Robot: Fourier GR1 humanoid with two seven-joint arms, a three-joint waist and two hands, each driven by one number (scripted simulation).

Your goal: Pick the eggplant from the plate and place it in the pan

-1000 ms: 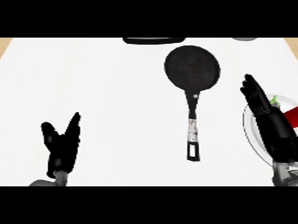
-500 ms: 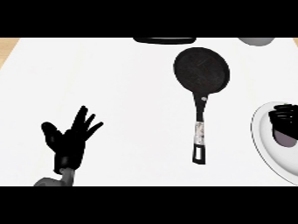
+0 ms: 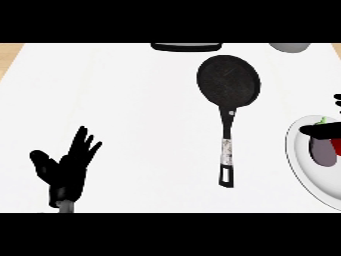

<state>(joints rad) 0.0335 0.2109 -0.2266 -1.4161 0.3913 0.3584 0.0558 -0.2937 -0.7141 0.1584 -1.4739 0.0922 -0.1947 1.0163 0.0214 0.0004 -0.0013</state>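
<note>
Lying between plate [image 3: 306,167] and left robot hand [image 3: 68,167], pan [image 3: 228,84], handle toward viewer

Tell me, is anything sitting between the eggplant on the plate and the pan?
Nothing visible. The eggplant lies on the plate at the right, under the right robot hand; only bare counter separates it from the pan.

Black dish [image 3: 186,46]; grey bowl [image 3: 289,47]
</note>
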